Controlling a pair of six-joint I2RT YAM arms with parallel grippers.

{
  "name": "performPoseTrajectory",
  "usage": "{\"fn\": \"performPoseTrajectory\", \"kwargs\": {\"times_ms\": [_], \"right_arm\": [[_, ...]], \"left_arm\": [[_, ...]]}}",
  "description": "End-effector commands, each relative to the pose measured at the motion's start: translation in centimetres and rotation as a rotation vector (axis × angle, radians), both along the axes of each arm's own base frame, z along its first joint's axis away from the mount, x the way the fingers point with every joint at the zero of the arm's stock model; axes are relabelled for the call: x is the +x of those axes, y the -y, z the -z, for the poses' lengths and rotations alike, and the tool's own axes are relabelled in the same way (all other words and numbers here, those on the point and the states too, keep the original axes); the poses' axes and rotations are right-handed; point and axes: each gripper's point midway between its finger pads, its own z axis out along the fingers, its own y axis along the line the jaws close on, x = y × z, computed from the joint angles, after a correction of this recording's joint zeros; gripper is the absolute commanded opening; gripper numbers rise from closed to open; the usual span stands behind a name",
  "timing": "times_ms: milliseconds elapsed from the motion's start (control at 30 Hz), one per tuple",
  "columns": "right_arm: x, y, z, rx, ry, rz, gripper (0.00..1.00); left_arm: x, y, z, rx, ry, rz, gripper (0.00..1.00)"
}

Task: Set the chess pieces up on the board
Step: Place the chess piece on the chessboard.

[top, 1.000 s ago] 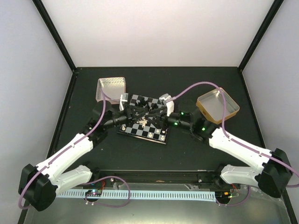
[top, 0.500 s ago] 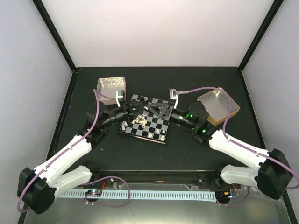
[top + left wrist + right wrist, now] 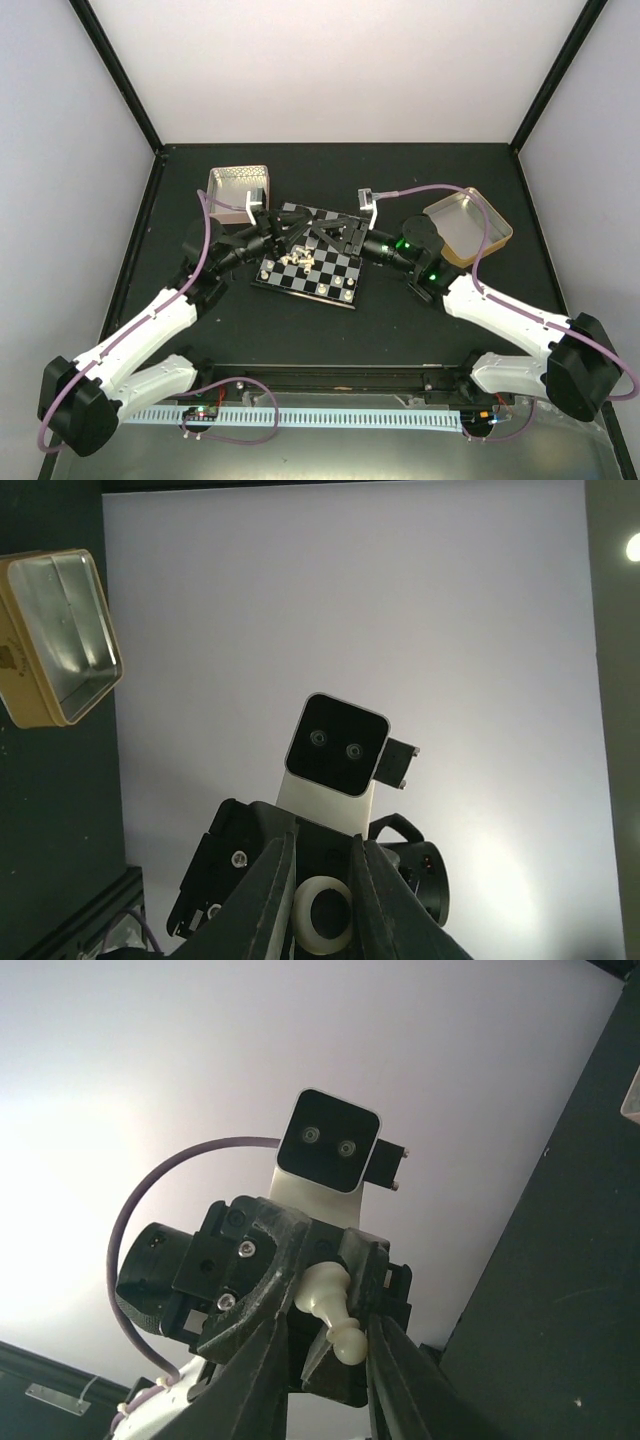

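Tiny cream-white chess pieces (image 3: pixel 296 259) are set on a flat checkered board (image 3: pixel 335 268). A square silver tin (image 3: pixel 240 177) is placed behind its left corner, a gold tin (image 3: pixel 456 226) to its right.

— What colours is the board (image 3: pixel 335 272) showing?
— It's showing black and grey-white checks inside a thin dark edge. The bench (image 3: pixel 300 335) around it is reading plain black.
— And the chess pieces (image 3: pixel 295 259)?
— That cluster is looking cream-white. The pawn (image 3: pixel 335 1310) is gleaming cream too.
— The tins?
— The gold tin (image 3: pixel 490 248) is shining silvery inside. The second tin (image 3: pixel 240 172) is reading pale silver.
— The arms?
— The left arm (image 3: pixel 150 330) and right arm (image 3: pixel 510 320) are wearing white shells with black joints. They're trailing purple cables (image 3: pixel 205 245), and green lights (image 3: pixel 404 243) are glowing on the right one.
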Motion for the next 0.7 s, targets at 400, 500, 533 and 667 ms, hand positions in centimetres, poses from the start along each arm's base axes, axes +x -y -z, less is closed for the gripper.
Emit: {"fn": "performPoseTrajectory", "kwargs": {"times_ms": [400, 500, 533, 667], "right_arm": [[0.2, -0.3, -3.9, 0.07, 0.049, -0.013, 0.17], [0.3, -0.7, -3.9, 0.068, 0.037, -0.024, 0.15], [0.4, -0.7, -3.8, 0.066, 0.033, -0.024, 0.13], [0.6, -0.9, -3.4, 0.05, 0.019, -0.021, 0.04]], "left_arm": [[-0.1, -0.2, -2.0, -0.062, 0.029, -0.001, 0.08], [-0.1, -0.2, -1.8, -0.061, 0.024, 0.0, 0.08], [-0.1, -0.2, -1.6, -0.059, 0.022, 0.0, 0.08], [-0.1, -0.2, -0.9, -0.053, 0.012, -0.006, 0.09]]}}
